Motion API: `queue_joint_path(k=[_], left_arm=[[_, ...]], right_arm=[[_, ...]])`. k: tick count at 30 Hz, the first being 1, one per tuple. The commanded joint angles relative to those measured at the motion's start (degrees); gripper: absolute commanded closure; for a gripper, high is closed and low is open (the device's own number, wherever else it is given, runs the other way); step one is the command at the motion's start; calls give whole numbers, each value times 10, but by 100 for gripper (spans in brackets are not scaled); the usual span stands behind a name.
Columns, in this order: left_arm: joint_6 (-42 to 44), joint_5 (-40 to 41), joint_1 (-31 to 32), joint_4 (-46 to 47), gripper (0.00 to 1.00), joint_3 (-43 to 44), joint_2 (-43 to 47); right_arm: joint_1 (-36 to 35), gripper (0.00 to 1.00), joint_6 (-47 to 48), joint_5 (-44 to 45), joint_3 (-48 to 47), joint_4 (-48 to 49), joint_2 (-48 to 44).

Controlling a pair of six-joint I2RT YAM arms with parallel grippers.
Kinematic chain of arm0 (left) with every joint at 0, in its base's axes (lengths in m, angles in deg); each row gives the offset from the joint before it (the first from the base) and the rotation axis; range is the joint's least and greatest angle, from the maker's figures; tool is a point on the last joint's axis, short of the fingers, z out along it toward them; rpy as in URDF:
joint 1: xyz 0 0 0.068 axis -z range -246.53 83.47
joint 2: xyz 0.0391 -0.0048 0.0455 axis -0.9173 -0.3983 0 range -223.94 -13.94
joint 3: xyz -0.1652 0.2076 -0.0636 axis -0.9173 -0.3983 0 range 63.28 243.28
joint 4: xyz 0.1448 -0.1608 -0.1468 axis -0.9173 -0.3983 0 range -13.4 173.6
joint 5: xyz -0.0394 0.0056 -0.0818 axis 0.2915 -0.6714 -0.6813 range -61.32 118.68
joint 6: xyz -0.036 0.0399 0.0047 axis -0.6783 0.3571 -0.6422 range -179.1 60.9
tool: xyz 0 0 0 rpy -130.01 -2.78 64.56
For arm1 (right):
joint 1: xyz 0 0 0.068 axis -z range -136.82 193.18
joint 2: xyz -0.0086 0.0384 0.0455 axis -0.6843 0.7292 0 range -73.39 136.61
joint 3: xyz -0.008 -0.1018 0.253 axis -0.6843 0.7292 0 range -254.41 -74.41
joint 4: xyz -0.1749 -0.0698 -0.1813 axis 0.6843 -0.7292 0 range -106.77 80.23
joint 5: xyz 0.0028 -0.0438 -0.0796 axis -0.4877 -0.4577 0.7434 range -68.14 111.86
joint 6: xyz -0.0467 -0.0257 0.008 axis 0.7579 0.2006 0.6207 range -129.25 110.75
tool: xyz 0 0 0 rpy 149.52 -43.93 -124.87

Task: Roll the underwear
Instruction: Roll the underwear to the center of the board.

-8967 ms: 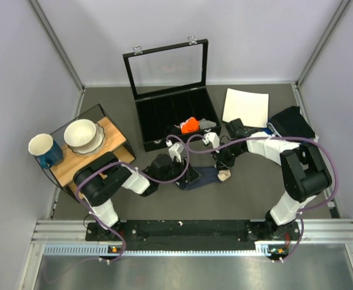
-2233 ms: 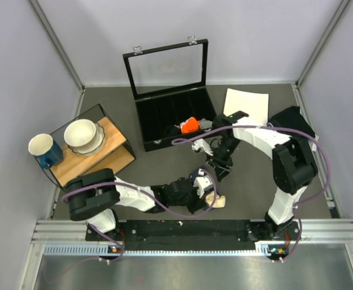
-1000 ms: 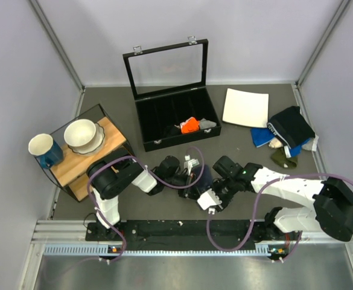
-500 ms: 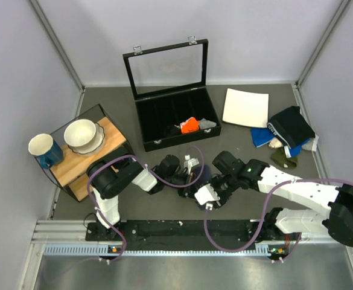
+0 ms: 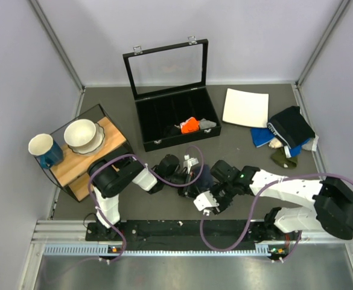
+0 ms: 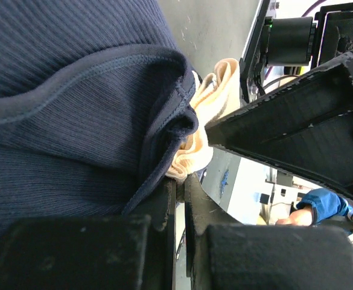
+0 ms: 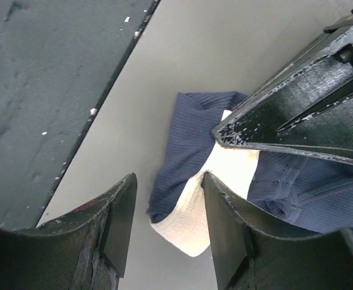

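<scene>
Edging back toward the near rail since half a second ago, my right claw (image 7: pixel 164 220) hangs released just beside the underwear (image 7: pixel 188 145). I have my left claw (image 6: pixel 177 199) clenched on a beige fold of it. It lies bunched on the bench (image 5: pixel 248 151) between both claws, near the black case (image 5: pixel 164 140).

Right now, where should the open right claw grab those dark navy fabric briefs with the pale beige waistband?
Probably the pale beige waistband end of the dark navy fabric briefs: it pokes out from the bunched fabric, right in front of the right claw, so come in from the near side.
</scene>
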Motion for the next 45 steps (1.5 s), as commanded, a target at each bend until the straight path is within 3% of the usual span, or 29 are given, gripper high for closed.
queue_joint_path(k=[1, 5, 10, 13, 20, 24, 27, 31, 34, 37, 43, 45], left_arm=[[2, 68, -15, 8, 100, -10, -9], [0, 79, -16, 11, 93, -18, 16], [5, 97, -20, 11, 69, -36, 70], [21, 112, -28, 6, 57, -60, 130], [126, 209, -62, -96, 53, -151, 354], [205, 271, -62, -112, 53, -218, 542], [267, 274, -61, -106, 50, -264, 663], [322, 221, -57, -65, 47, -314, 765], [335, 202, -39, -16, 46, -344, 780], [374, 206, 10, -31, 46, -328, 749], [521, 286, 141, -114, 44, -233, 613], [562, 297, 155, -136, 43, -183, 540]], right_arm=[[-11, 51, -17, 48, 17, 78, 36], [-12, 51, -24, 83, 18, 111, 71], [-11, 52, -44, 94, 13, 114, 80], [-7, 58, -57, 94, 7, 111, 90], [33, 79, -89, 32, -34, 60, 119], [60, 83, -111, -49, -68, -9, 145], [93, 87, -103, -136, -111, -95, 189], [134, 89, -95, -251, -181, -186, 260], [149, 90, -53, -300, -236, -282, 339], [173, 91, -42, -314, -277, -327, 397], [227, 90, -44, -352, -332, -375, 458], [233, 90, -45, -343, -332, -374, 464]])
